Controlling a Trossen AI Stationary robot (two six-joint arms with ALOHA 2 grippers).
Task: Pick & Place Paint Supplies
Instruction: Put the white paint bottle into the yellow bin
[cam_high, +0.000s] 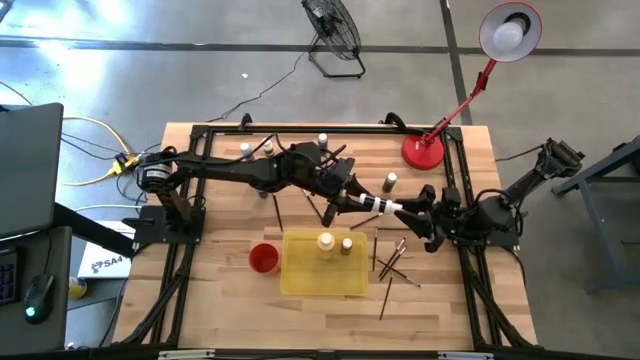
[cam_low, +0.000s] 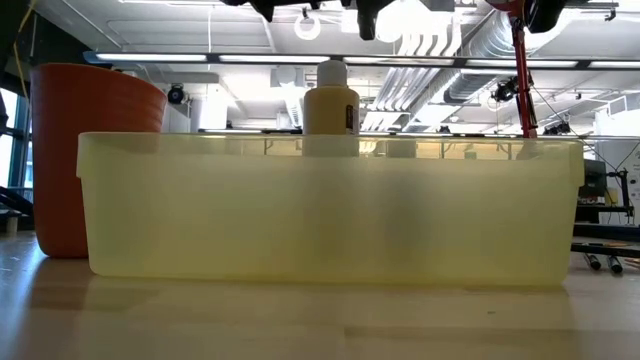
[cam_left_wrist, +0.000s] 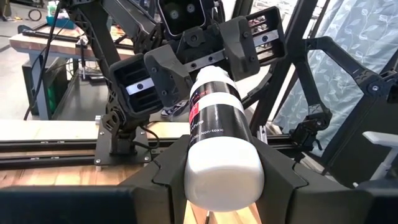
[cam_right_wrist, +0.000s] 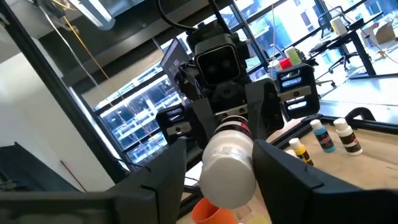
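Note:
A paint bottle (cam_left_wrist: 217, 124), white with a dark label band, hangs level above the table's middle (cam_high: 375, 205). My left gripper (cam_left_wrist: 221, 186) is shut on one end of it. My right gripper (cam_right_wrist: 217, 174) faces it from the table's right (cam_high: 405, 210). It is open, its fingers (cam_left_wrist: 239, 46) standing on either side of the bottle's other white end (cam_right_wrist: 227, 165). Whether they touch it I cannot tell. Two more bottles (cam_high: 325, 241) stand upright in the yellow tray (cam_high: 300, 285). Thin dark brushes (cam_high: 395, 265) lie on the wood to the right of the tray. My left gripper pinches the bottle's near white end (cam_left_wrist: 186, 168) between its two fingers. The fingers come level from the table's left and lie along the bottle. The bottle sticks out level beyond the fingertips toward my right gripper, clear of the table.
A red cup (cam_high: 263, 258) stands just left of the tray. Several small bottles (cam_high: 268, 146) stand along the far side, and one (cam_high: 390, 181) stands near the grippers. A red lamp base (cam_high: 423, 152) sits at the far right. In the low view, the tray wall (cam_low: 330, 210) fills the front.

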